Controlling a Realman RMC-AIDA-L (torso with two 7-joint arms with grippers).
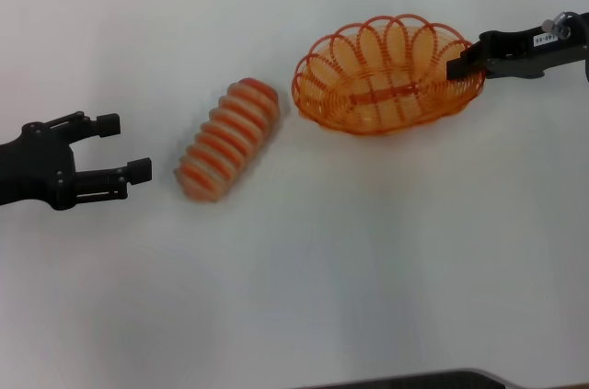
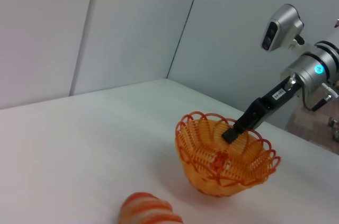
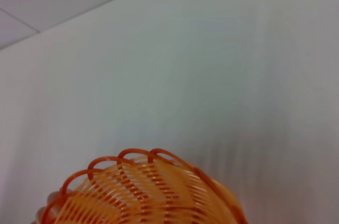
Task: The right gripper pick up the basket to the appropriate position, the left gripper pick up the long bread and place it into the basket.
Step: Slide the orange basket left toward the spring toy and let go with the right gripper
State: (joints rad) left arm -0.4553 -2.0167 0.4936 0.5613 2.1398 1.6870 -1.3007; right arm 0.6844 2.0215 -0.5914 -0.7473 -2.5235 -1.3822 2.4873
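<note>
The right gripper pinches the basket's rim near the counter's far right edge. The left gripper waits open beside the long bread.

— What sat on the white table?
— A striped bread lay left of centre, and an orange basket stood at its two o'clock, just beside it, not touching.
</note>
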